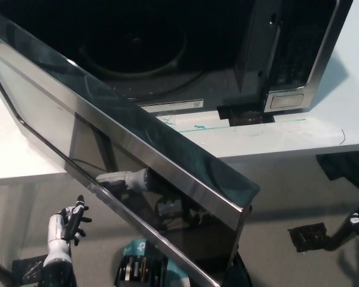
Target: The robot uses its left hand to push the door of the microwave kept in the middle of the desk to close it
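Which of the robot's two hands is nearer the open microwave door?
The white left hand, fingers spread just below the microwave door. The black right hand rests far right, away from it.

You will find no text you can read here: the white label [172, 106] on the microwave [185, 54] front edge, below its cavity, carries print too small to make out.

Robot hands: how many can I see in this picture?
2. The white left hand is at the lower left, fingers apart, just below the open microwave door. The black right hand is partly in view at the far right edge.
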`<state>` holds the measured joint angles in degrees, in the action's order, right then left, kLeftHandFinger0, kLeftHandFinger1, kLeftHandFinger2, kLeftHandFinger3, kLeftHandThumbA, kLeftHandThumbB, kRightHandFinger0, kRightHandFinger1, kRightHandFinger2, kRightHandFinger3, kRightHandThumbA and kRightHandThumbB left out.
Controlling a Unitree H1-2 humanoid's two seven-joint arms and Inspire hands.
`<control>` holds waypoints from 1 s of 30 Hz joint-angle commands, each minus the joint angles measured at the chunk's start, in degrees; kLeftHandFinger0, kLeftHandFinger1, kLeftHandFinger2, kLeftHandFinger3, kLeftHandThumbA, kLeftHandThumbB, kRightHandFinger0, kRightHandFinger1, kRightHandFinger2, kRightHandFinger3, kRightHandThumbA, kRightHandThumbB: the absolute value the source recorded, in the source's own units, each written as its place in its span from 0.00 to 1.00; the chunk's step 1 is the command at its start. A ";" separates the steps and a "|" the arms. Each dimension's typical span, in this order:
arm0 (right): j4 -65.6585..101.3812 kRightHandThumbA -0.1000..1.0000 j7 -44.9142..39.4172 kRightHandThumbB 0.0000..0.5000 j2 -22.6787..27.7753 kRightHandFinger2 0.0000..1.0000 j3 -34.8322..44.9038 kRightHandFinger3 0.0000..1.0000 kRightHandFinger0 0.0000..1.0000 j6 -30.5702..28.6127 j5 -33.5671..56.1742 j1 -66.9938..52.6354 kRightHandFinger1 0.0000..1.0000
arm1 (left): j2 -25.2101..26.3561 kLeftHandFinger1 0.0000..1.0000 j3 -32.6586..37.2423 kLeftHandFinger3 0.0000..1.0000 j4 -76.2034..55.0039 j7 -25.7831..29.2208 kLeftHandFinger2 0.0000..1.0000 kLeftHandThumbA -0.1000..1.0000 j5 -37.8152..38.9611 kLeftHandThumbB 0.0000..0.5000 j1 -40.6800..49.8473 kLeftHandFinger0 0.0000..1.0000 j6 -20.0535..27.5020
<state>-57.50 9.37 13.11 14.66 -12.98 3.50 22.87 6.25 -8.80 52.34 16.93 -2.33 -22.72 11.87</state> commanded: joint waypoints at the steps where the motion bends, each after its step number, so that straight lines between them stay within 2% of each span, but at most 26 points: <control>1: 0.51 0.46 -1.18 0.16 1.64 0.97 0.39 1.00 0.95 -3.62 1.68 2.20 0.92 | 1.26 0.12 1.41 0.46 -6.41 4.10 0.31 0.78 -4.08 0.01 1.72 0.05 0.13; 2: 1.01 0.46 -1.65 0.16 1.65 0.95 0.81 0.99 0.91 -3.31 2.41 2.11 0.89 | 2.00 0.13 3.08 0.45 -8.87 4.85 0.30 0.85 -7.01 0.05 3.13 0.07 0.74; 3: 1.25 0.45 -1.48 0.15 1.57 0.94 1.02 0.98 0.89 -3.07 2.65 2.04 0.88 | 2.26 0.13 3.60 0.45 -10.19 4.95 0.29 0.88 -7.70 0.07 3.67 0.07 -0.04; 4: 1.52 0.45 -1.27 0.15 1.57 0.95 0.97 0.97 0.88 -2.41 2.54 2.01 0.88 | 2.86 0.13 4.69 0.40 -13.37 6.15 0.29 0.91 -10.25 0.02 5.20 0.08 -1.12; 5: 1.54 0.44 -0.01 0.20 1.47 0.90 1.01 0.93 0.84 -2.33 2.14 2.10 0.83 | 3.45 0.13 5.00 0.39 -18.99 6.19 0.28 0.93 -11.83 0.02 7.65 0.10 -3.57; 6: 1.55 0.41 0.54 0.21 1.43 0.87 1.02 0.90 0.81 -2.29 1.98 2.14 0.81 | 3.72 0.13 5.15 0.38 -21.43 6.23 0.28 0.96 -12.51 0.01 8.71 0.10 -4.65; 7: 1.68 0.42 -0.03 0.21 1.44 0.88 1.17 0.89 0.87 -1.93 2.44 2.17 0.83 | 4.50 0.12 4.88 0.37 -27.84 4.34 0.28 0.96 -12.47 0.00 12.02 0.09 -5.36; 9: 2.21 0.42 0.42 0.22 1.53 0.85 1.36 0.86 0.84 -1.98 2.44 2.15 0.80 | 5.30 0.14 5.12 0.39 -30.76 2.56 0.30 0.93 -12.20 0.00 13.15 0.10 -4.75; 10: 1.68 0.44 -0.15 0.19 1.75 0.90 0.98 0.91 0.91 -2.62 2.18 2.07 0.86 | 6.43 0.07 5.28 0.34 -34.39 0.33 0.22 0.92 -11.33 0.03 16.72 0.03 -2.52; 11: 1.13 0.44 -1.26 0.18 1.76 0.97 1.25 0.98 0.95 -3.34 2.93 2.06 0.91 | 6.74 0.10 5.53 0.37 -38.69 -0.91 0.26 0.91 -11.39 0.08 19.66 0.03 -3.65; 13: 1.37 0.44 -1.72 0.18 1.58 0.98 1.79 0.98 0.95 -2.95 3.78 2.01 0.91 | 6.95 0.10 5.82 0.37 -41.76 -1.57 0.26 0.92 -11.66 0.08 21.17 0.04 -5.90; 14: 0.97 0.41 -2.30 0.18 1.82 0.95 2.31 0.98 0.92 -3.34 4.56 2.20 0.89 | 6.96 0.10 6.11 0.37 -45.20 -1.99 0.26 0.89 -12.35 0.06 23.02 0.03 -7.19; 17: 1.10 0.39 -2.65 0.21 1.77 0.95 2.68 0.96 0.93 -3.37 5.34 2.16 0.89 | 8.13 0.10 6.64 0.38 -50.32 -3.23 0.27 0.90 -13.43 0.11 25.95 0.05 -9.29; 18: 0.78 0.40 -1.30 0.24 2.01 0.93 2.11 0.95 0.90 -3.15 4.15 2.41 0.87 | 9.55 0.03 7.44 0.32 -52.48 -4.77 0.19 0.91 -14.12 0.08 27.09 0.01 -9.01; 19: 0.63 0.42 -0.74 0.24 2.10 0.92 1.85 0.95 0.88 -3.07 3.65 2.49 0.85 | 10.16 0.01 7.80 0.30 -53.60 -5.47 0.16 0.93 -14.42 0.07 27.71 0.00 -9.06; 20: 0.44 0.43 -0.56 0.22 2.27 0.92 1.45 0.95 0.89 -3.95 3.12 2.43 0.86 | 11.60 0.00 8.87 0.24 -54.45 -5.81 0.11 0.98 -16.71 0.01 28.51 0.00 -7.32; 21: 0.46 0.44 -0.99 0.21 2.22 0.93 1.61 0.95 0.90 -4.02 3.54 2.40 0.87 | 12.92 0.00 9.74 0.18 -55.94 -6.41 0.03 1.00 -18.46 0.00 29.43 0.00 -6.66; 22: 0.36 0.45 -0.98 0.22 2.24 0.91 1.53 0.95 0.89 -4.26 3.49 2.37 0.86 | 13.31 0.00 10.05 0.11 -56.54 -6.50 0.01 1.00 -18.32 0.02 29.77 0.00 -6.30; 23: 0.50 0.46 -0.74 0.21 2.34 0.92 0.92 0.95 0.90 -4.87 2.69 1.85 0.86 | 13.37 0.00 10.29 0.00 -59.03 -5.30 0.00 1.00 -19.21 0.08 31.03 0.00 -2.51; 24: 0.97 0.46 -1.09 0.22 2.09 0.93 1.33 0.95 0.90 -4.53 3.40 1.75 0.88 | 13.36 0.00 10.32 0.00 -58.63 -4.02 0.00 0.94 -19.24 0.04 30.63 0.00 0.97; 26: 0.95 0.46 -0.19 0.25 2.02 0.89 1.46 0.91 0.84 -3.38 3.36 2.00 0.83 | 13.66 0.02 10.51 0.05 -59.16 -3.87 0.12 0.93 -18.99 0.00 30.35 0.00 3.85; 27: 1.10 0.50 -0.48 0.23 2.28 0.92 0.84 0.95 0.87 -2.74 2.74 1.86 0.86 | 13.98 0.14 10.69 0.31 -59.28 -2.58 0.39 0.76 -18.84 0.00 29.24 0.00 11.25; 28: 1.10 0.50 -0.52 0.23 2.28 0.92 0.85 0.95 0.87 -2.68 2.79 1.87 0.86 | 13.97 0.16 10.66 0.37 -59.28 -2.66 0.44 0.75 -18.67 0.00 29.18 0.00 11.74; 29: 1.98 0.51 -0.12 0.20 2.41 0.97 0.60 0.97 0.91 -1.65 2.31 1.66 0.90 | 15.20 0.23 12.21 0.57 -59.53 -1.74 0.53 0.67 -17.85 0.00 27.79 0.02 15.06; 30: 2.01 0.50 -0.51 0.21 2.29 0.97 0.99 0.97 0.91 -1.82 2.96 1.68 0.90 | 15.46 0.23 12.48 0.60 -60.27 -2.02 0.52 0.69 -17.58 0.00 27.37 0.02 15.06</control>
<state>-57.54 8.86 13.63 15.68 -14.02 6.06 23.05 18.73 1.50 -3.99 13.71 -18.35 7.25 12.04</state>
